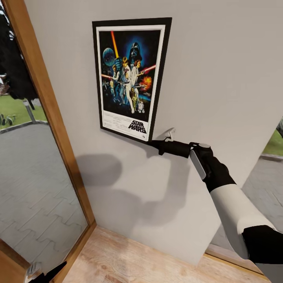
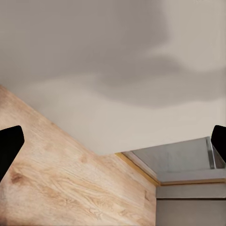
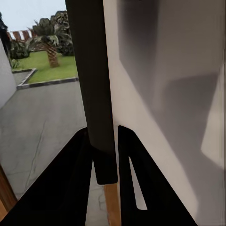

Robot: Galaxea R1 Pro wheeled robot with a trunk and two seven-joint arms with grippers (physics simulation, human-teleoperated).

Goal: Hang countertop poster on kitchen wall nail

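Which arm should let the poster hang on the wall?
The right. Its pincer is shut on the poster at its bottom corner, flat against the wall. The left pincer sits low, near the floor.

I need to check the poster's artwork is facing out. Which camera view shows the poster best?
The head view: the whole poster faces the camera against the pale wall, artwork and title legible. The right wrist view gives its dark frame edge-on between the right gripper's jaws. The left wrist view looks at wall and floor.

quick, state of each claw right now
left claw: open, holding nothing.
right claw: shut on the poster, gripping its lower corner against the wall.
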